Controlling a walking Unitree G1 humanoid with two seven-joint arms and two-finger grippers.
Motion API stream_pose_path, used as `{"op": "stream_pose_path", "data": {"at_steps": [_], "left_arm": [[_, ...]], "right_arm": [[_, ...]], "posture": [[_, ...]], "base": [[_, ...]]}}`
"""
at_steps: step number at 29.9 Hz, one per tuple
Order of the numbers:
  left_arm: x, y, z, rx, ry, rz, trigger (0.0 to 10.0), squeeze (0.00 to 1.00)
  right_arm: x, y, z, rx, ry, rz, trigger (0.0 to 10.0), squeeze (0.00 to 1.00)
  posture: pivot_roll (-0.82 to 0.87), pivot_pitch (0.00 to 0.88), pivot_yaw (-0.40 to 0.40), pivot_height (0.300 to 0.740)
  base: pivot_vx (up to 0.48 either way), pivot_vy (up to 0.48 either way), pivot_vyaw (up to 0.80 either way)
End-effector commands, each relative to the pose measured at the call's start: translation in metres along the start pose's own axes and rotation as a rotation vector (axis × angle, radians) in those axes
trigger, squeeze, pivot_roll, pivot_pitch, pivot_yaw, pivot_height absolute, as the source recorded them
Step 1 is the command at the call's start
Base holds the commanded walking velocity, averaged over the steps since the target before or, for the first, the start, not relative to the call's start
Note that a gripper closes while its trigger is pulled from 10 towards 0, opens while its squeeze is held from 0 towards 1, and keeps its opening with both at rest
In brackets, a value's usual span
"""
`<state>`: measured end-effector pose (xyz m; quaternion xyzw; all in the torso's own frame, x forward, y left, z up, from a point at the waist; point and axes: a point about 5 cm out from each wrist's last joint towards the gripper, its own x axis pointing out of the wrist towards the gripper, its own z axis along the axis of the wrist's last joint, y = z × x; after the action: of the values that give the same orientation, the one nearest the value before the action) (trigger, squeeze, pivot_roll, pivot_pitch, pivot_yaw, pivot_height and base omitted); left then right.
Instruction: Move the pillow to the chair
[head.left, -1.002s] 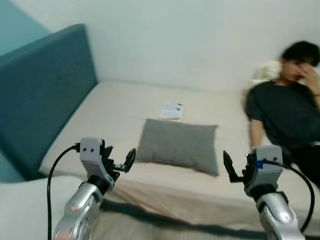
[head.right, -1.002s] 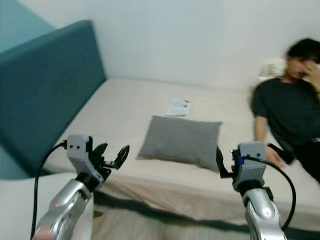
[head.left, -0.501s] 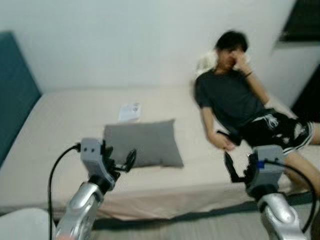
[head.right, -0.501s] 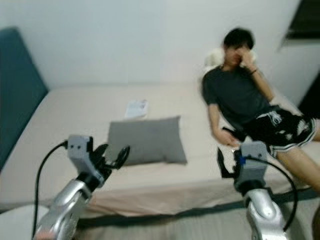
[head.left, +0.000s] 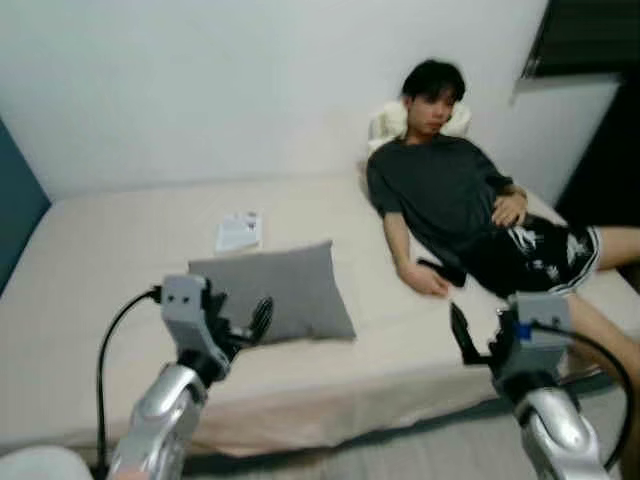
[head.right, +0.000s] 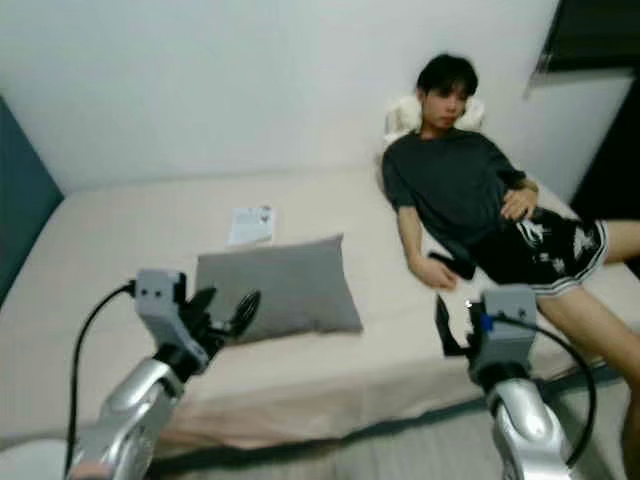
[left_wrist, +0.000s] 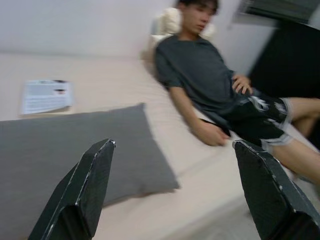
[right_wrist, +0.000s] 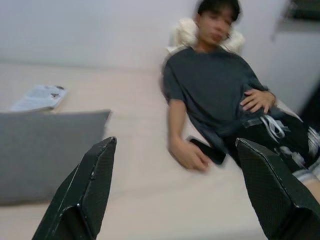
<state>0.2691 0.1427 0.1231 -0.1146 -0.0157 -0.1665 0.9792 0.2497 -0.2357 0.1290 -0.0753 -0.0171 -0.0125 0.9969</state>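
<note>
On the beige bed (head.left: 120, 230) against a white wall (head.left: 200, 90), the grey pillow (head.left: 268, 292) lies flat, long axis left to right, near a booklet (head.left: 238, 231); a person (head.left: 450, 200) reclines at right. Left end effector (head.left: 245, 322) and right end effector (head.right: 448, 330) hover wide open, empty.

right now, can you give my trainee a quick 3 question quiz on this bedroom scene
1. True or false: the left gripper is shut on the grey pillow.
2. What lies on the bed just beyond the pillow: A) booklet B) mug C) shoe?
3. Fill in: the person reclines on the robot's ____ side of the pillow.

Key: 1 false, both it and the right gripper are open and short of the bed. 2 A, booklet. 3 right.
</note>
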Motion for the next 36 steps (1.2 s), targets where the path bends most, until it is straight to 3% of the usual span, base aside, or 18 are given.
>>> {"op": "stream_pose_path", "data": {"at_steps": [1, 20, 28, 32, 36], "left_arm": [[-0.0048, 0.0078, -0.0045, -0.002, 0.025, 0.028, 10.0, 0.0], [-0.0055, 0.0075, -0.0056, -0.001, 0.029, 0.027, 10.0, 0.0], [-0.0053, 0.0074, -0.0056, 0.007, 0.031, 0.023, 10.0, 0.0], [-0.0047, 0.0071, -0.0053, 0.015, 0.031, 0.022, 10.0, 0.0], [-0.0046, 0.007, -0.0051, 0.017, 0.031, 0.021, 10.0, 0.0]], "right_arm": [[-0.0021, 0.0045, -0.0024, 0.011, 0.002, 0.008, 10.0, 0.0], [-0.0024, 0.0045, -0.0033, 0.006, 0.002, 0.008, 10.0, 0.0], [-0.0022, 0.0054, -0.004, -0.036, 0.015, 0.018, 10.0, 0.0], [-0.0014, 0.0067, -0.0041, -0.064, 0.019, 0.029, 10.0, 0.0], [-0.0015, 0.0064, -0.0036, -0.03, 0.007, 0.027, 10.0, 0.0]], "posture": [[-0.08, 0.012, -0.004, 0.74], [-0.09, 0.002, -0.004, 0.74], [-0.09, 0.002, -0.003, 0.74], [-0.08, 0.008, -0.004, 0.74], [-0.08, 0.009, -0.004, 0.74]], "base": [[0.0, 0.0, 0.0], [0.0, 0.0, 0.0], [0.0, 0.0, 0.0], [0.265, 0.0, 0.8], [0.274, 0.0, 0.0]]}}
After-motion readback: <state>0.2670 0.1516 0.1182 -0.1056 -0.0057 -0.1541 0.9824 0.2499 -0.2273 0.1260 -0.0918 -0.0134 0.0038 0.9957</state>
